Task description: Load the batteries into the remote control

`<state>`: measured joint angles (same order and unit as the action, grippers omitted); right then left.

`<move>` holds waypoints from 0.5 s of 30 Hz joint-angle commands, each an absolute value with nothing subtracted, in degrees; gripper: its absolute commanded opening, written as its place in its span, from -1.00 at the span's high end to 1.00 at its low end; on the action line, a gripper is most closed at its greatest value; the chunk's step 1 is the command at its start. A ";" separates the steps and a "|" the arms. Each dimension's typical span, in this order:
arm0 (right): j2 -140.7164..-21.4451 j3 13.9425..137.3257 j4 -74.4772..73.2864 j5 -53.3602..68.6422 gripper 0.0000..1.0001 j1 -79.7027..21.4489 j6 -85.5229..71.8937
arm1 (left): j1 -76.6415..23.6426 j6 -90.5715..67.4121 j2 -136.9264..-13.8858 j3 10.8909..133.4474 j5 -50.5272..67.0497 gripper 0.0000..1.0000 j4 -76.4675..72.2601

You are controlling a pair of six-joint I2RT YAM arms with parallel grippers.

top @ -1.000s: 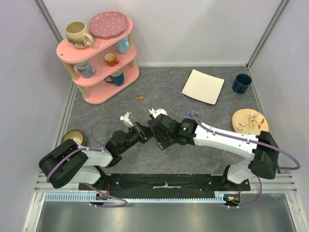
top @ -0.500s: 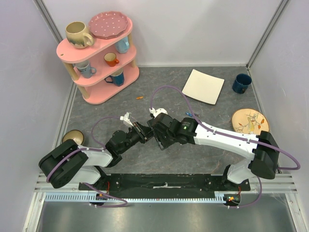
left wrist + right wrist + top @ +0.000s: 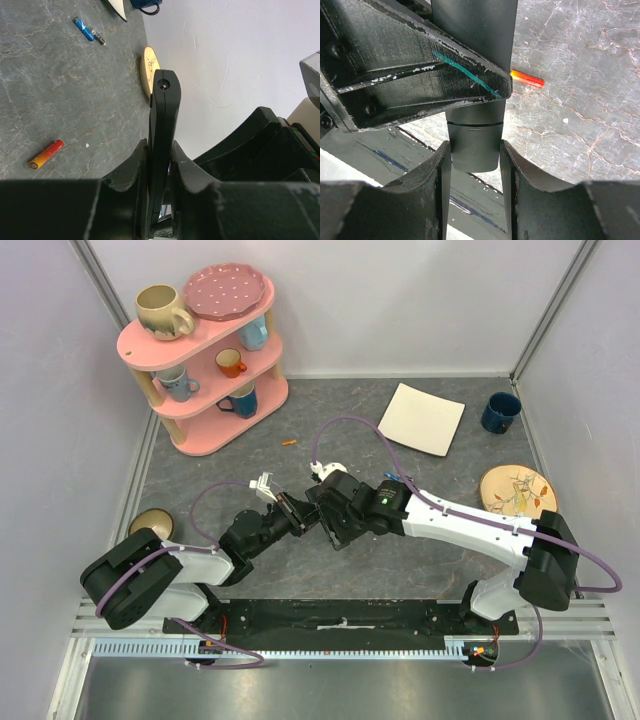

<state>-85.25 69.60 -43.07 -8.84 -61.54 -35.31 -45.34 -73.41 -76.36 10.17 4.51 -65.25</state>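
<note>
Illumination was bright, even and diffuse, arriving from overhead. In the top view the walls (image 3: 420, 300) showed a faint lilac cast, and shadows on the grey surface (image 3: 200, 455) were soft and weak. No glare was recorded. In the wrist views the near left claw (image 3: 159, 147) and right claw (image 3: 475, 147) appeared dark, underexposed and slightly soft. The black remote control (image 3: 164, 115) carried only a dull sheen. The far surface grain was sharp.

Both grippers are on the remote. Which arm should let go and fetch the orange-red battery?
Right, probably. The left gripper is clamped on the remote control, holding it on edge; the right gripper only pinches its end, and the orange-red battery lies just past it in the right wrist view.
</note>
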 commanded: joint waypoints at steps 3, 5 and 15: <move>-87.63 72.16 -37.88 -16.17 0.56 -58.45 -34.28 | -48.95 -76.46 -75.59 12.92 12.66 0.96 -77.26; -87.80 72.42 -37.71 -16.26 0.57 -58.36 -34.10 | -49.04 -76.46 -75.50 12.83 12.74 0.96 -77.34; -87.89 72.95 -37.18 -16.70 0.56 -57.74 -34.19 | -49.92 -76.29 -75.59 12.66 12.22 0.96 -77.34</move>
<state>-86.21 70.76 -44.21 -7.75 -60.62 -34.87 -46.15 -73.38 -76.66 10.24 3.09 -65.23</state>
